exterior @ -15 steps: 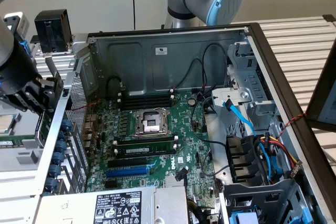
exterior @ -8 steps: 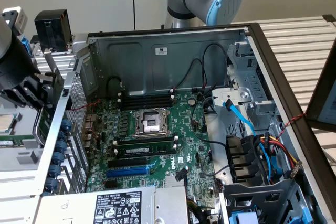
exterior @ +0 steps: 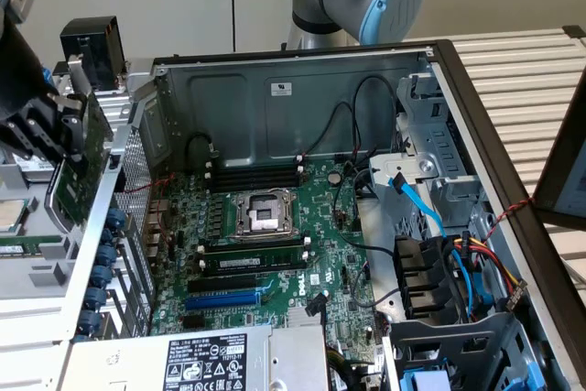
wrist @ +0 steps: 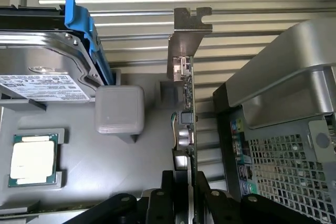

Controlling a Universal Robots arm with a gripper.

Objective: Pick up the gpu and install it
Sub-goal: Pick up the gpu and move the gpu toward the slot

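So the pincer [wrist: 188, 195] is clamped on the gpu [wrist: 188, 114], with black fingers [wrist: 163, 200] pressed on either face near one end. From the wrist view the card is dead edge-on, so it's just a thin green strip with small connectors and a few wires poking off it, and I can't make out the fan side from that angle. The silver end bracket [wrist: 181, 40] is the clearest bit: flat bare metal with a notched tab at the far end. In the exterior view the card hangs upright in the air just outside the perforated wall [exterior: 137, 180] of the open case [exterior: 275, 98]. That's on the exterior view's left, over the grey parts tray [wrist: 79, 182] that sits on the ribbed aluminium worktop [wrist: 136, 9]. The pincer is half cut off by the frame edge there, so it reads as a black lump. In the tray there's a hard drive [wrist: 42, 72] with a shiny top and white label, partly cropped, in a blue plastic carrier [wrist: 84, 35]. There's also a square CPU chip [wrist: 32, 159] with a matte metal lid in its pocket, and a rounded grey block [wrist: 119, 109] I can't identify. Inside the case the big green motherboard [exterior: 320, 217] lies flat with its socket [exterior: 265, 212], dark memory sticks [exterior: 252, 258] and a blue slot [exterior: 224, 299]. The power supply [exterior: 206, 363] is cut off at the bottom, and a cable tangle [exterior: 458, 263] hides whatever's beneath it.
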